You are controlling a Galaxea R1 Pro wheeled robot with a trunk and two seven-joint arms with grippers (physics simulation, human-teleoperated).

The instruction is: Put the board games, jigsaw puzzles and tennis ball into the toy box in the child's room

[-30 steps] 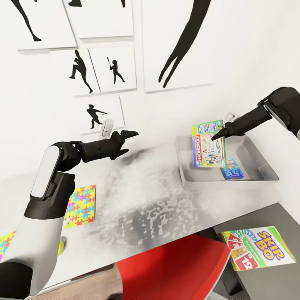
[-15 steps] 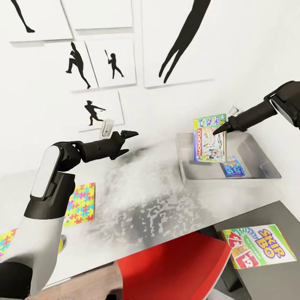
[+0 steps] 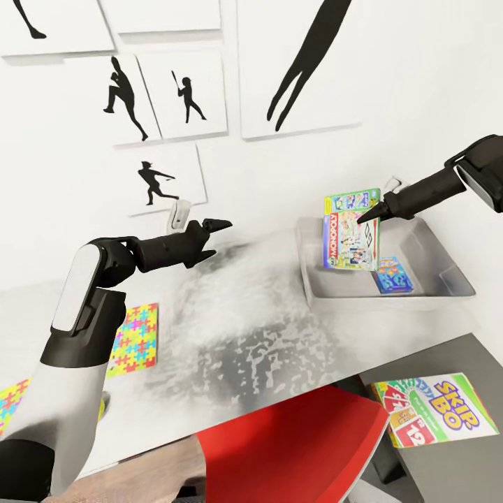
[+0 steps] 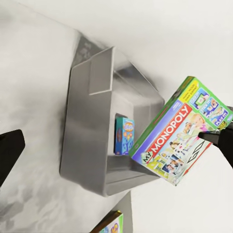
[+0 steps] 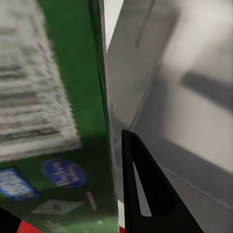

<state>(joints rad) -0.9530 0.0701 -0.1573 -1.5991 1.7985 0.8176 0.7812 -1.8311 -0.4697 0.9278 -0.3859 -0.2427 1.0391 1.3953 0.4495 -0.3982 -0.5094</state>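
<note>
Two arms up over the table [image 3: 279, 349]. My right gripper [image 3: 369, 215] is clamped on the MONOPOLY box [image 3: 351, 230], pinching it near its upper right part; the box hangs roughly upright, tilted a bit, above the near-left part of the toy box [image 3: 447, 276]. In the left wrist view the MONOPOLY box [image 4: 179, 133] sits mid-air over the toy box [image 4: 90, 141], with the fingertip [image 4: 213, 137] on its face. The right wrist view is blurry: the green back of the box [image 5: 53, 121] against one dark finger [image 5: 145, 194], grey tray wall behind.

A blue game box [image 3: 392, 274] lies flat on the toy box floor, towards its near side, just beside the lower edge of the hanging box; also seen in the left wrist view [image 4: 124, 136].

My left gripper [image 3: 218, 225] hovers above the table, well left of the toy box, holding nothing; jaws are open, tips well apart.

A jigsaw puzzle [image 3: 133, 339] lies flat on the table's left part beside my left forearm; the edge of a second puzzle [image 3: 12, 404] shows at the far left. The SKIP-BO box [image 3: 433, 409] lies flat on the lower dark-grey cabinet top [image 3: 447, 475], off the table. A red chair [image 3: 293, 447] stands below the table's edge. Silhouette pictures [image 3: 168, 94] hang on the white wall.
</note>
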